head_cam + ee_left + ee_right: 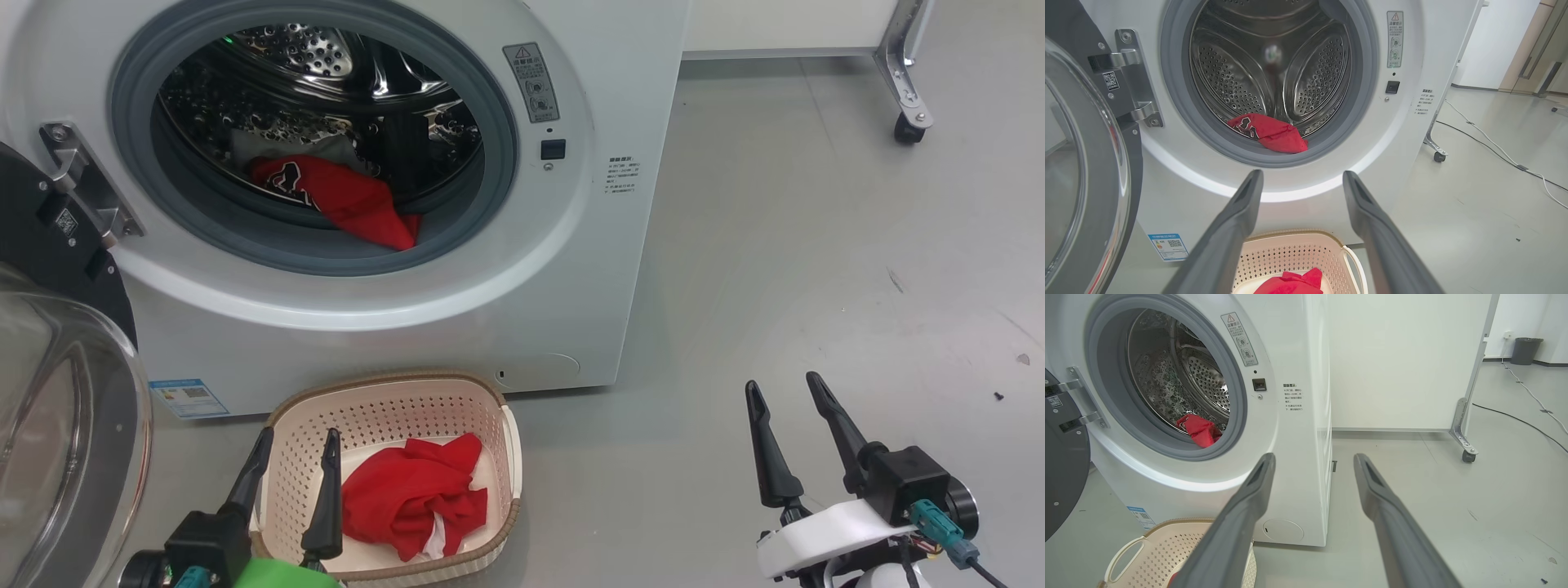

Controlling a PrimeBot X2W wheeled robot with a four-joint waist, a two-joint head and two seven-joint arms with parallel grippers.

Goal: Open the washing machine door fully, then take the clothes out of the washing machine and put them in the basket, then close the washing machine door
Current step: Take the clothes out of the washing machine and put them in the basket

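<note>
Far left: the washing machine door hangs swung wide on its hinge, so I've got a clear path into the drum. My left claw hovers over the near-left edge of the basket, fingers spread wide, gripping nothing. The basket sits on the floor just in front of the washing machine, right below the opening, which makes a short carry for each piece. A red garment with a bit of white cloth lies in the basket. A red jersey lies in the drum, draped over the grey gasket lip, easy to reach. I'd call the unloading partway done. Right side: my right claw is above bare floor, well clear of the machine, jaws wide and empty, probably parked out of the left arm's way.
</note>
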